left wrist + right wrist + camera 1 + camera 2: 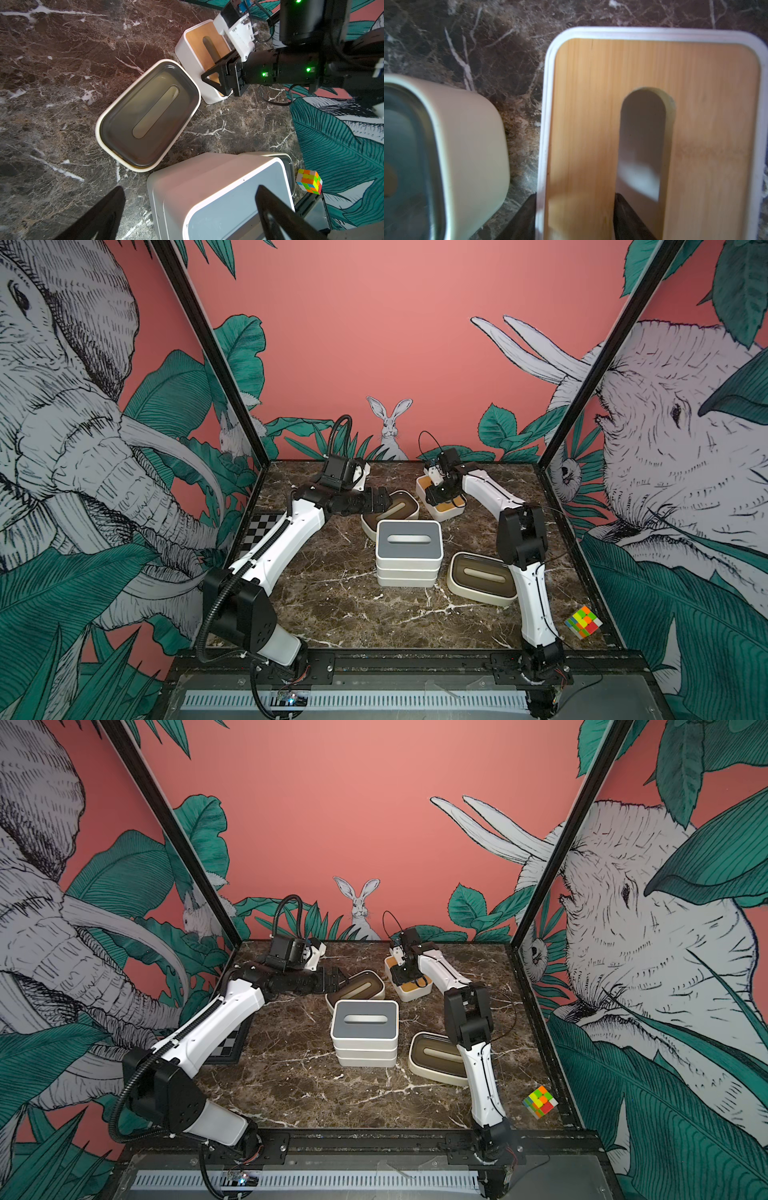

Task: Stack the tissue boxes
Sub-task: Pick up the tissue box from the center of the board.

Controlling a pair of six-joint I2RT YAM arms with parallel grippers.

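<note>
Mid-table in both top views stands a stack of three tissue boxes (409, 549) (365, 1025), its top lid grey. Behind it lies a dark-brown-lidded tissue box (399, 506) (147, 114). Another one (482, 576) lies at the front right, beside the right arm. My left gripper (384, 499) (191, 216) hangs open over the stack's rear edge with nothing between its fingers. At the back, my right gripper (442, 493) (575, 216) is closing on the bamboo-lidded tissue box (449, 512) (591, 104). One finger is in the slot, the other outside the white wall.
A multicoloured cube (583, 622) (309, 181) sits near the front right corner. A black-and-white checkerboard (262, 531) lies by the left wall, partly under the left arm. Printed walls and black frame posts close in the marble table (332, 614) on three sides.
</note>
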